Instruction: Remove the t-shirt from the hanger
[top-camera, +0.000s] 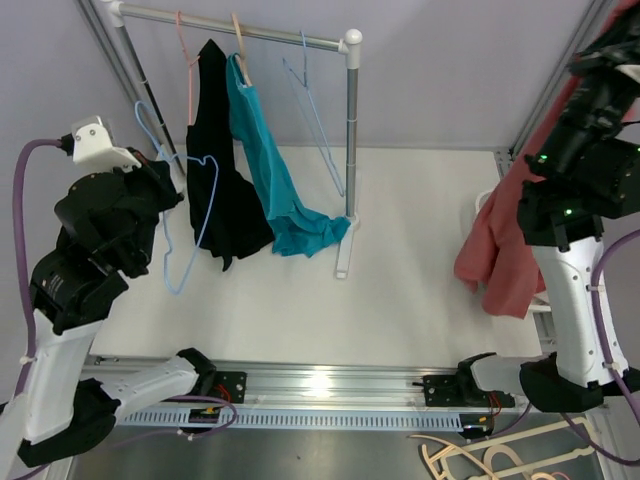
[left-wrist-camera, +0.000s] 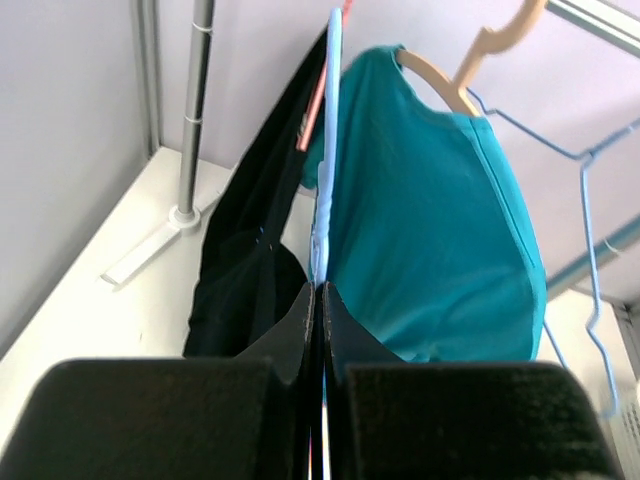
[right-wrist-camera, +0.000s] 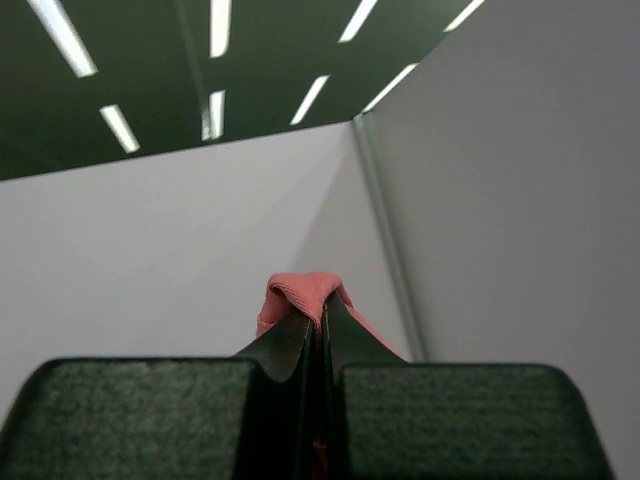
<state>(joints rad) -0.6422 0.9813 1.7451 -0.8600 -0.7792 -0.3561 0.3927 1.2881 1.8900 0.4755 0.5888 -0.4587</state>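
Left fingers (left-wrist-camera: 312, 325): pressed together on the wire of the pale blue hanger (left-wrist-camera: 325, 180). It hangs bare at the left of the overhead frame, in front of the rack (top-camera: 352, 120).
Right fingers (right-wrist-camera: 310, 335): pinched on a fold of the pink t-shirt (top-camera: 500, 250). The fold bulges just above the tips.
T-shirt location: far right of the overhead frame, draped from the raised right arm, well apart from the hanger. Its lowest folds are near the right edge of the desk (top-camera: 400, 260); contact cannot be told.
Reason for the hold: 1 arm anchors the hanger while the other keeps the cloth clear, so neither can snag the other.
Rack contents: a black garment (top-camera: 215, 170), a teal shirt (top-camera: 270, 170) and 1 empty blue hanger (left-wrist-camera: 588, 240), upper centre; none is gripped.
Progress: judged separated; what remains is setting both items down.
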